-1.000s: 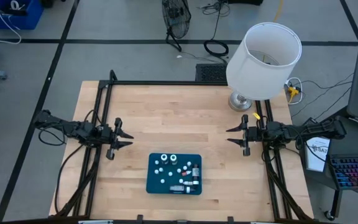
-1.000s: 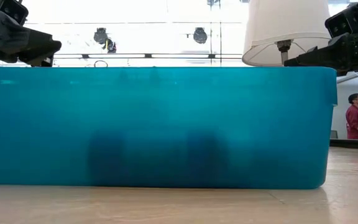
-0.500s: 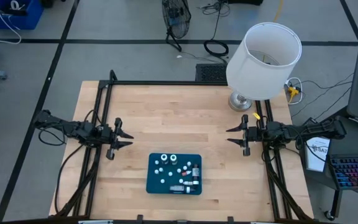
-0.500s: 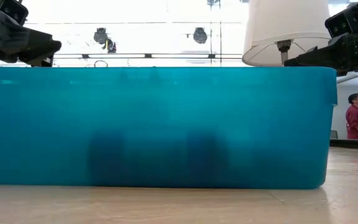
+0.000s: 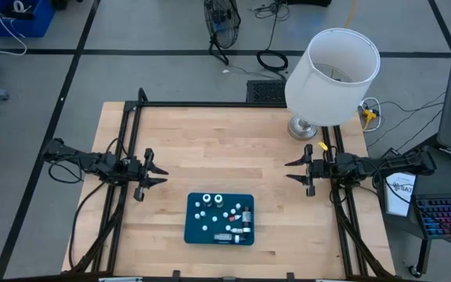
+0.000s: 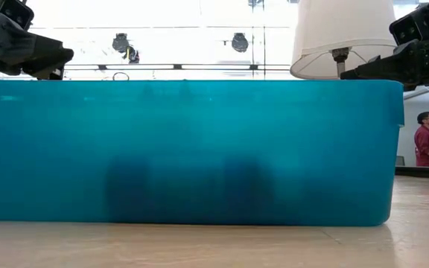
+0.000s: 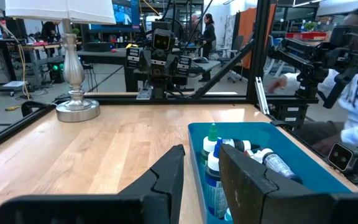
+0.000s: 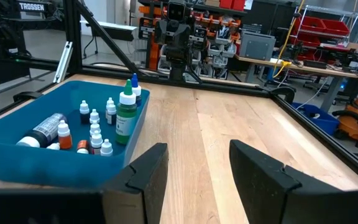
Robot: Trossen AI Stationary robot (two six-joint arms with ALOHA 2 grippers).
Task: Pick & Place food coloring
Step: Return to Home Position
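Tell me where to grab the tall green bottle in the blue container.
Probably by its white cap and neck, from straight above. The green bottle stands upright and taller than the small bottles beside it, and the wall of the blue container blocks a sideways approach.

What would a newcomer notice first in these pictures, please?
The blue tray near the front edge of the table, crowded with small food coloring bottles, draws the eye first. Next comes the big white lampshade at the far right corner. The left claw and right claw wait open at either side.
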